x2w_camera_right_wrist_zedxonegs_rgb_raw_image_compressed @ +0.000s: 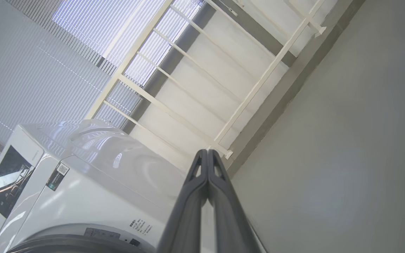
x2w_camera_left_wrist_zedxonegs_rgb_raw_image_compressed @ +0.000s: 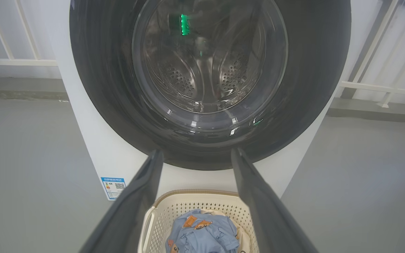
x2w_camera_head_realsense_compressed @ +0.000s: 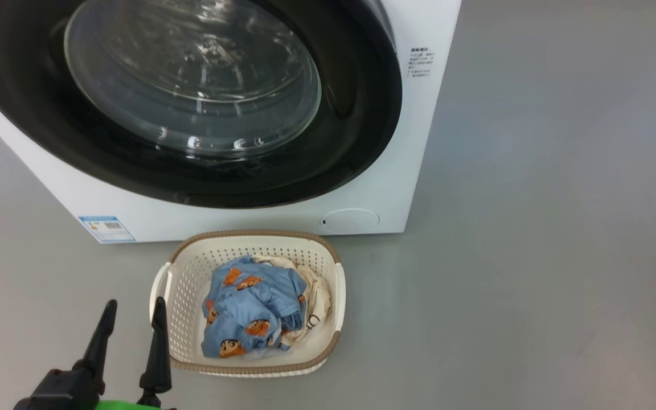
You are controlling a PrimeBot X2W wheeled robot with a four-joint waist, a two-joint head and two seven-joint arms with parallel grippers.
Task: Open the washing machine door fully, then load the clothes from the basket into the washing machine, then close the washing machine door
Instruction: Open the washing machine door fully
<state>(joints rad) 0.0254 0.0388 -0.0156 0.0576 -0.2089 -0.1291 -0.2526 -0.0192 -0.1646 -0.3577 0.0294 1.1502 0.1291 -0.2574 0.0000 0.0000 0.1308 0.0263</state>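
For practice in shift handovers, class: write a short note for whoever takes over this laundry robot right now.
Left hand: open, empty, by the left side of the basket.
Right hand: shut, empty, off beside the washing machine.
Washing machine door: closed.
Clothes: in the basket, on the floor before the machine.
Done: nothing.
Left: open door, load clothes, close door.

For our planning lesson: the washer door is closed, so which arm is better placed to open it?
Probably left: the left gripper is open and faces the door squarely. The right gripper is shut, aimed past the washer at a railing.
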